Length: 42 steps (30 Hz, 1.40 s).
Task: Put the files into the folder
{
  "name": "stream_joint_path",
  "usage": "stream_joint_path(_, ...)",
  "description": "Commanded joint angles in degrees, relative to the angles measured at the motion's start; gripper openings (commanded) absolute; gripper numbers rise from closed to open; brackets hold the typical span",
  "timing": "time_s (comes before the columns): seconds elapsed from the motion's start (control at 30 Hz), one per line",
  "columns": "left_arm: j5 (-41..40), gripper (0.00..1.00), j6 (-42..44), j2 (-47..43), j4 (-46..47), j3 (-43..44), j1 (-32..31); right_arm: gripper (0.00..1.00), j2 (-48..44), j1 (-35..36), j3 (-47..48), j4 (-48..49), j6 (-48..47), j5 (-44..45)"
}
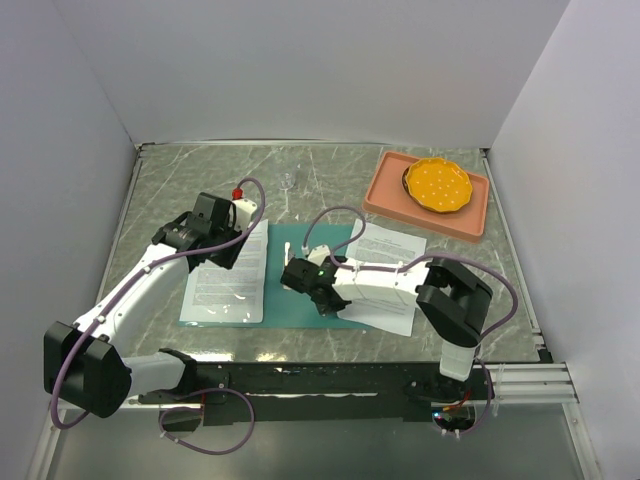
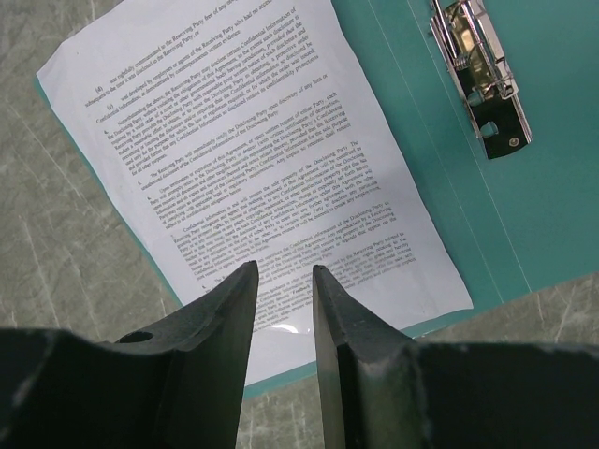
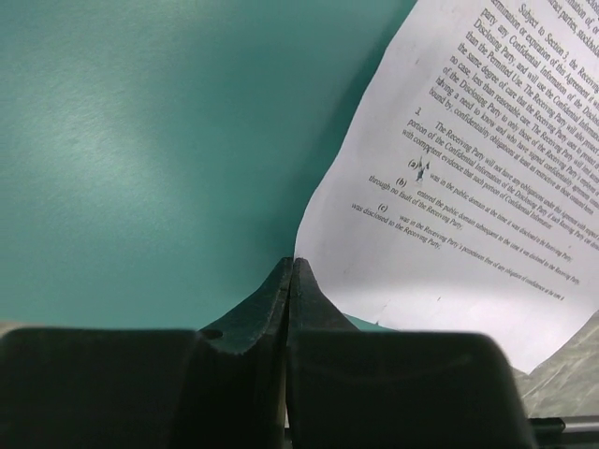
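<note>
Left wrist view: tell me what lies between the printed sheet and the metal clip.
Only bare teal folder, creased at the spine, separates sheet and clip; the left wrist view shows it.

1. Overhead view: bright, even light; faint soft shadows on the table [image 1: 170,190].
2. Left wrist view: left sheet [image 2: 262,159] text sharp; clip [image 2: 482,79] glints.
3. Right wrist view: folder [image 3: 159,140] shadowed beside the bright right sheet [image 3: 468,206].

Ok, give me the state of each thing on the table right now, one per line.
folder: open, flat on the table.
left sheet: flat on the folder's left half.
right sheet: partly on the folder, one edge lifted.
metal clip: no paper under it.
left gripper: part open, above left sheet, empty.
right gripper: shut on right sheet's edge.
</note>
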Motion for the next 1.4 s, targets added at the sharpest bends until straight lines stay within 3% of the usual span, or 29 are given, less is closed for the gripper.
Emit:
stream_joint_path(0.0,-0.5,0.37,0.3,-1.5,1.0,-0.5,0.2,0.00,-1.3,3.6,3.0,3.0,-3.8,1.9)
stream_joint_path(0.27,0.0,0.38,-0.1,-1.5,0.4,-0.5,0.2,0.00,2.1,8.7,7.4,6.1,-8.6,-1.0)
stream_joint_path(0.83,0.8,0.37,0.3,-2.5,-0.7,0.2,0.2,0.02,11.2,9.2,17.9,5.4,-10.9,-2.9)
stream_joint_path(1.03,0.2,0.38,1.0,-2.5,-1.0,0.2,0.2,0.34,9.7,9.3,18.0,6.3,-12.6,-4.4)
stream_joint_path(1.2,0.2,0.38,1.1,-2.5,-1.1,0.4,0.2,0.48,6.6,9.5,17.0,5.9,-14.6,-5.1)
stream_joint_path(1.37,-0.5,0.38,1.6,-2.4,-1.1,0.6,0.2,0.53,3.7,9.2,18.1,4.5,-14.8,-8.6)
